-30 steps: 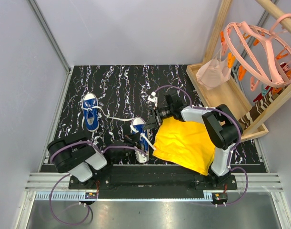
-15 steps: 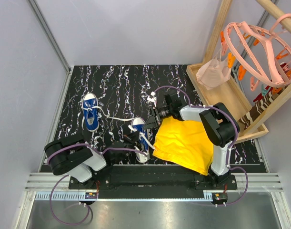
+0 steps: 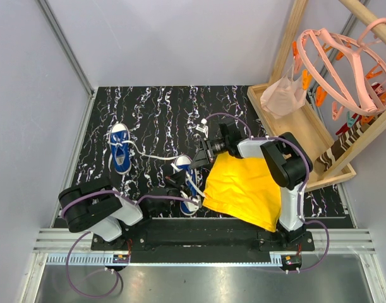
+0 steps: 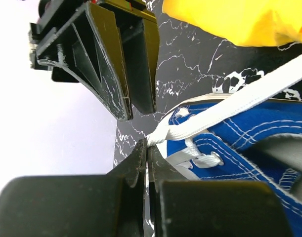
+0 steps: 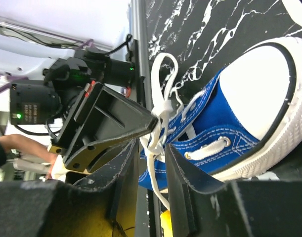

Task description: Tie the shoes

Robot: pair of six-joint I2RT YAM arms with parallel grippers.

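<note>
Two blue shoes with white toe caps lie on the black marbled table. One shoe lies at the left, its long white lace trailing right. The other shoe lies in the middle between both grippers. My left gripper is shut on a white lace of this shoe, pinching it at the very fingertips. My right gripper faces it from the far side, open, with loose lace strands hanging between its fingers.
A yellow cloth lies just right of the middle shoe, under the right arm. A wooden tray frame stands at the right edge, holding a pink hanger rack and a pink pouch. Grey walls close in the left and back.
The right arm has swung a little to the left and its jaws have widened slightly. The left gripper stays pinched on the lace.
</note>
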